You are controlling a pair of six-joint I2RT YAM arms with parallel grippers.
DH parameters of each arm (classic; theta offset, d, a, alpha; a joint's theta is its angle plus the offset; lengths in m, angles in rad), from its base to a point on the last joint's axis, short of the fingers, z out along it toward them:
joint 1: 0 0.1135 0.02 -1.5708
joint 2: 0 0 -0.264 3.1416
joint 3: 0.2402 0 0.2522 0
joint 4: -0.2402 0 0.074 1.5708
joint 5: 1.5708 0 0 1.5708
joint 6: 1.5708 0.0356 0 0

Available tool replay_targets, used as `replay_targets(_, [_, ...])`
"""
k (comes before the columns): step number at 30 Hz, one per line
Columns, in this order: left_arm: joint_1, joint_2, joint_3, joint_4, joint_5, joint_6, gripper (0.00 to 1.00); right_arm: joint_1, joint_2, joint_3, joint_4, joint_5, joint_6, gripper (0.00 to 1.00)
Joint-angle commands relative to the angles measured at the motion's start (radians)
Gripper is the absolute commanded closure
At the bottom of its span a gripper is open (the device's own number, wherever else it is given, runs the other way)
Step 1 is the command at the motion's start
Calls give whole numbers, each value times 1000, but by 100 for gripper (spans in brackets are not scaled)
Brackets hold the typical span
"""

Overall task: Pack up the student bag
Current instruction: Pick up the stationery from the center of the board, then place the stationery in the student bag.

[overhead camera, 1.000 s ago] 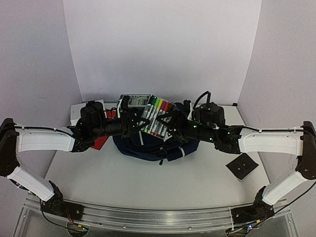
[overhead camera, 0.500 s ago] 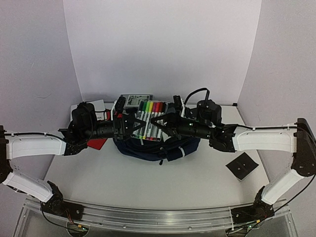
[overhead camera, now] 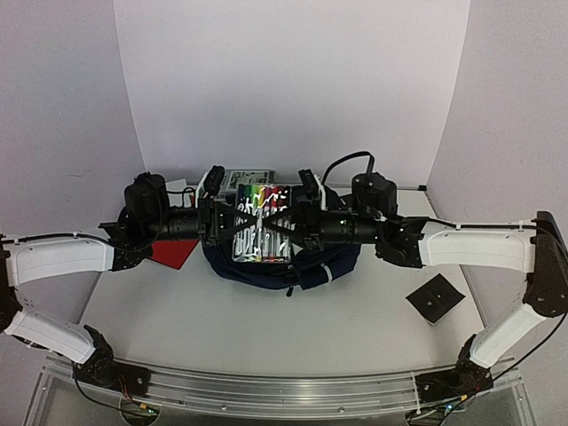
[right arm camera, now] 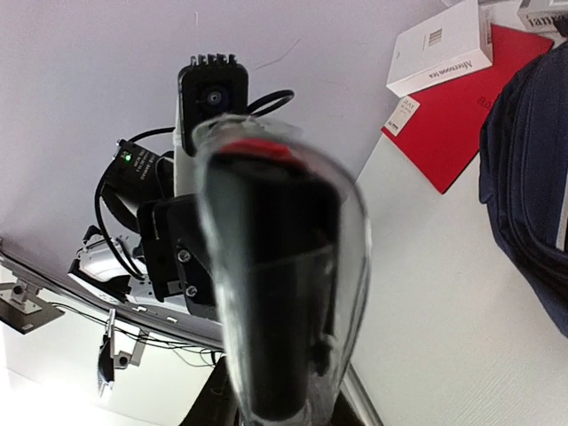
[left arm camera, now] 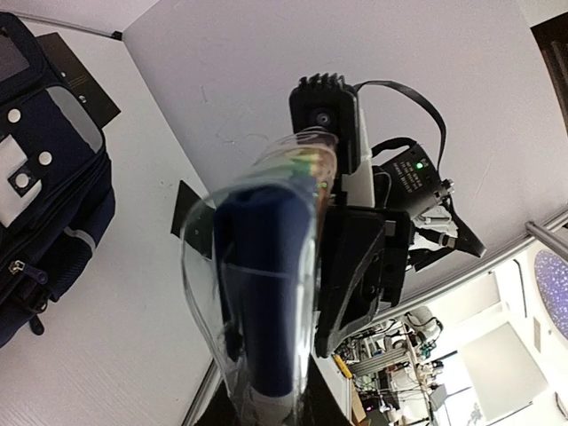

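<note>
A clear plastic pack of coloured markers [overhead camera: 259,224] hangs level just above the student bag [overhead camera: 312,263], a navy backpack lying at the table's middle. My left gripper [overhead camera: 218,222] is shut on the pack's left end and my right gripper [overhead camera: 300,220] is shut on its right end. In the left wrist view the pack [left arm camera: 266,284] fills the space between the fingers, with the bag [left arm camera: 44,177] at the left edge. In the right wrist view the pack [right arm camera: 284,293] runs away from the lens, and the bag [right arm camera: 532,177] shows at the right.
A red notebook [overhead camera: 173,253] lies left of the bag, with a white box [right arm camera: 439,49] on it. A grey boxed item [overhead camera: 247,177] stands behind the bag. A black square pad [overhead camera: 435,299] lies on the table at the right.
The marker pack has shifted left and down from a tilted pose to lie level over the bag. Both grippers moved with it, closing in on its ends.
</note>
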Motion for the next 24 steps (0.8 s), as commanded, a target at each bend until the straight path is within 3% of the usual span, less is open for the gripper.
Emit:
replay_targets(1, [145, -16, 45, -119, 21, 24, 100, 18, 28, 140, -295, 226, -234, 34])
replay_targets(3, [241, -28, 64, -208, 35, 57, 100, 37, 65, 223, -468, 406, -311, 25])
replay_targets(6, [363, -48, 120, -410, -7, 142, 100, 72, 143, 319, -585, 606, -372, 19])
replay_targets(12, [587, -87, 146, -619, -103, 192, 100, 110, 375, 560, -710, 831, -431, 17])
replay_targets(17, [621, -138, 135, -756, -269, 248, 100, 120, 594, 813, -796, 886, -481, 22])
replay_targets(24, [623, -179, 82, -799, -279, 266, 100, 122, 848, 1110, -887, 918, -545, 19])
